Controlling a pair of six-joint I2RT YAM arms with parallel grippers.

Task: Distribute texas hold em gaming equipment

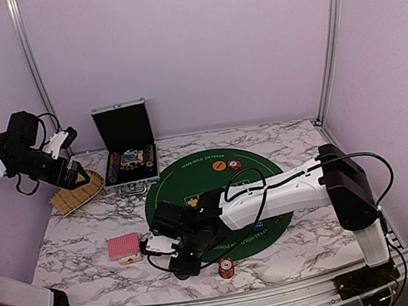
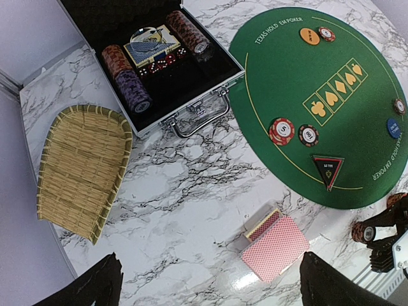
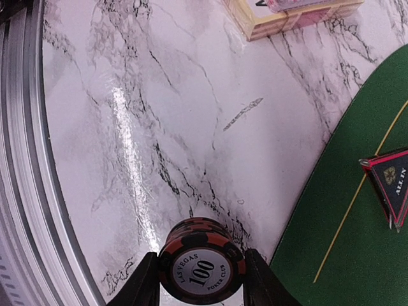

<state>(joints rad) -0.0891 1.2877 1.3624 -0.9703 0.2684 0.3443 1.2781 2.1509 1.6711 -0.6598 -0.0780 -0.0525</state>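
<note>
- Chips: my right gripper [image 3: 200, 255] squeezes a small stack of round red-and-dark poker chips [image 3: 202, 269] from both sides, low over the white marble-look table [image 3: 159, 127]. I think that is so I can carry it to a seat.
- My left gripper [image 2: 210, 268] hangs wide open and empty.
- Red-backed playing cards [image 2: 275, 247] lie on the table beside the round green felt mat [image 2: 287, 95].
- Pale purple walls [image 1: 187, 47] stand all around.

surface: marble table [image 1: 85, 234] | on it: green mat [image 1: 192, 174] | silver case [image 1: 122, 127] | woven tray [image 1: 76, 194] | cards [image 1: 123, 246] | chip stack [image 1: 226, 267], apparently resting
</note>
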